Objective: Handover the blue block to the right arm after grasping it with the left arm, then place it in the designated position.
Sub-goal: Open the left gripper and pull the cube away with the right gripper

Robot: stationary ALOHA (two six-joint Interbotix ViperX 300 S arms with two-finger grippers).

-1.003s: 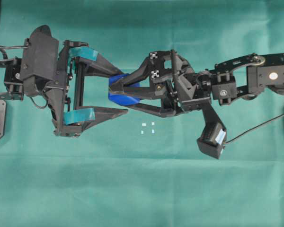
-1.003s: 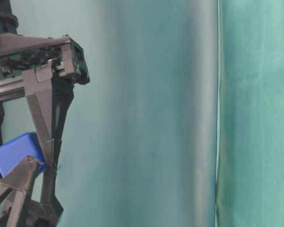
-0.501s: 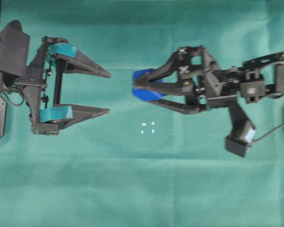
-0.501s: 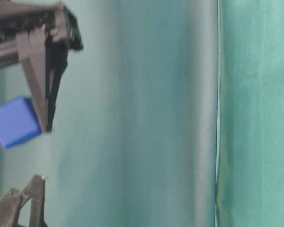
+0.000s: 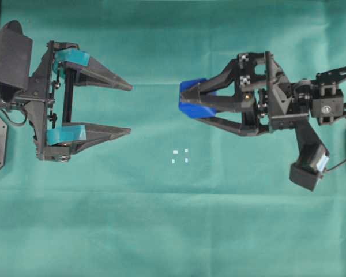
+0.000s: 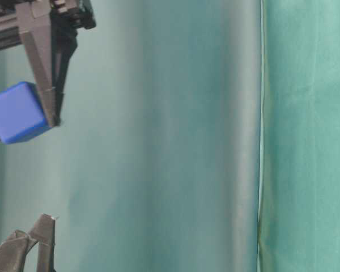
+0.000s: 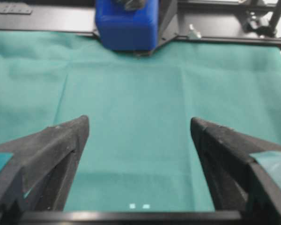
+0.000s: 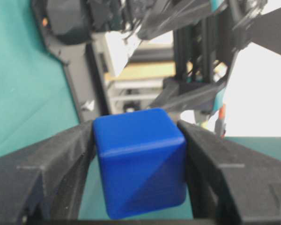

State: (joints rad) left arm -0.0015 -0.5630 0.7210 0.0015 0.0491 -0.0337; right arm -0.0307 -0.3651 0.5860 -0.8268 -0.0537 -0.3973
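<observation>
We've got the blue block [image 5: 191, 99] clamped at the tips of the right claw [image 5: 187, 107], up off the table w/ flat faces against both fingers. Looks light, rigid, prob a bit slick, so flat-side grip is the way imo. Left claw [image 5: 130, 109] is spread wide, empty, well apart. White marks [image 5: 180, 156] sit near, between them.
</observation>
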